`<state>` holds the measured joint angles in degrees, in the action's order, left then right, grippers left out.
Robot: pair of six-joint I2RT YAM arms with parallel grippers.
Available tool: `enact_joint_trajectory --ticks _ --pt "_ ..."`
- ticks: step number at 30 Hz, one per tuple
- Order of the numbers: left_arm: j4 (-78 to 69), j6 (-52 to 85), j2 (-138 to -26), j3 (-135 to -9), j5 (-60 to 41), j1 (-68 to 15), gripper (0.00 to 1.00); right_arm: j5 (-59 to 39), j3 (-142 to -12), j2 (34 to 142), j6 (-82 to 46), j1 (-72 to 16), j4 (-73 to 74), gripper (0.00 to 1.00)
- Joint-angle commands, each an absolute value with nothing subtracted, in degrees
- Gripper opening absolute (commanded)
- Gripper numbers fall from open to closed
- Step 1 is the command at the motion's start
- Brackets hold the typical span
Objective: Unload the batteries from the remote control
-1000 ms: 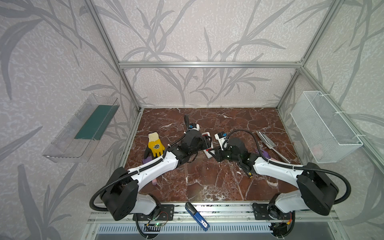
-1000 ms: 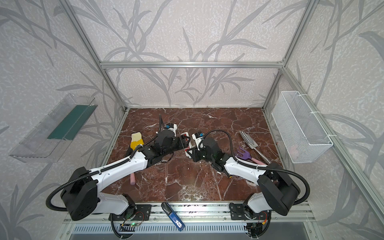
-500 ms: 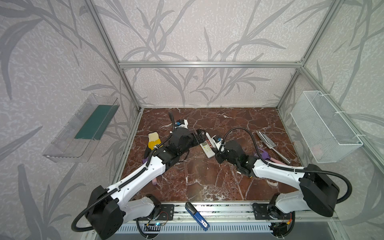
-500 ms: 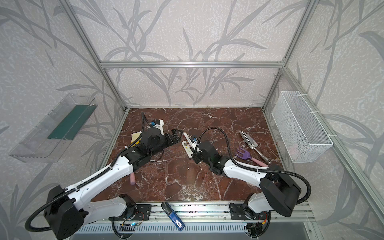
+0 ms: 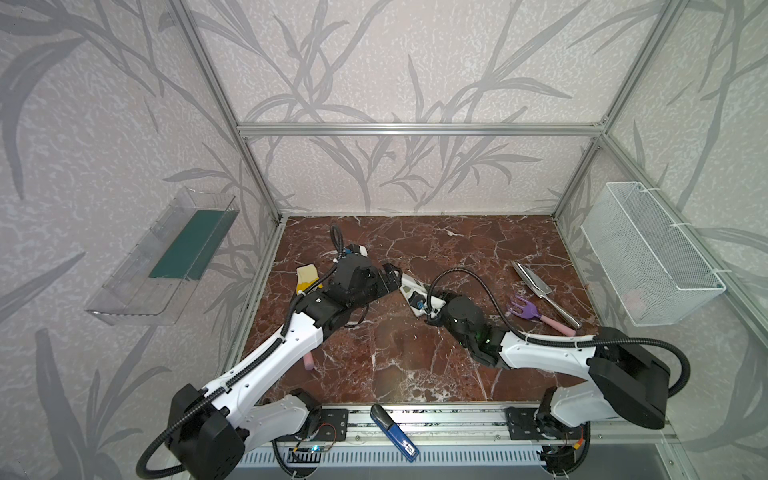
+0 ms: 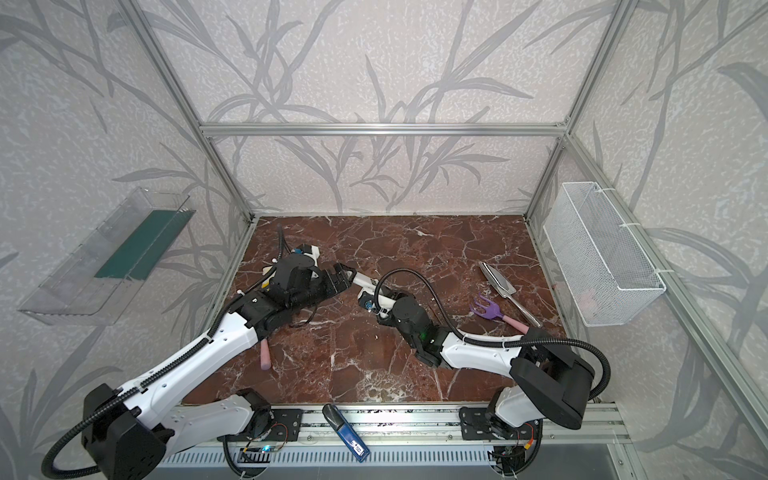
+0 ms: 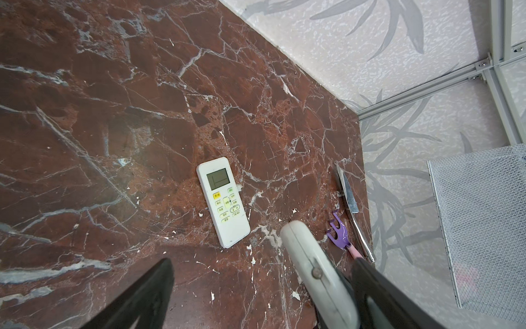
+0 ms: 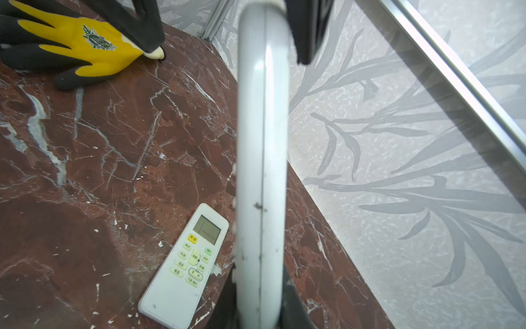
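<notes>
Two remotes: held remote [image 8: 262,142] on edge, pinched by right jaws, tip between spread left jaws. Lettering on flat remote [image 8: 185,265] unreadable.

Left hand [image 5: 390,277] opened wide, drew back leftward from lifted remote [image 8: 262,142], now beside its tip.

I read the tabletop [image 7: 85,114] as polished marble-look stone, glossy red-brown with white veins. On it, the display remote [image 7: 223,202] is smooth white plastic. The raised remote [image 8: 263,171] is grey-white plastic, scuffed along its seam. Near the left edge, the glove [image 8: 85,48] is yellow knit cloth with a matt black rubbery coating. By the right edge, the trowel [image 5: 534,280] is shiny bare metal and the hand rake [image 5: 524,309] matt purple plastic. The basket [image 5: 648,257] is white-coated wire mesh.
</notes>
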<state>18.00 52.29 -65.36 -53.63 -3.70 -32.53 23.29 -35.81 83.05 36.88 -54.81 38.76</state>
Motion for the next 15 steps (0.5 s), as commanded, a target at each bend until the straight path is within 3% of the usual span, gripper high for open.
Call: enact_joint_trajectory --ticks 1,5,12,13,15 --pt "18.0 53.9 -66.4 -56.2 -5.5 -32.3 0.97 26.5 -36.2 84.2 42.5 -55.6 46.8 0.04" --pt "16.3 54.8 -68.0 -56.9 -6.9 -32.3 0.92 29.4 -36.6 85.9 45.1 -56.5 49.8 0.04" --pt "12.1 57.5 -70.4 -56.1 -9.4 -32.3 0.92 36.2 -36.5 91.1 52.4 -58.3 61.6 0.04" --pt "11.8 58.1 -70.5 -55.9 -9.4 -32.3 0.66 36.4 -36.5 91.7 53.1 -58.3 63.2 0.04" --pt "11.5 58.5 -70.7 -55.7 -9.2 -32.3 0.61 36.5 -36.7 92.7 54.2 -58.3 64.2 0.04"
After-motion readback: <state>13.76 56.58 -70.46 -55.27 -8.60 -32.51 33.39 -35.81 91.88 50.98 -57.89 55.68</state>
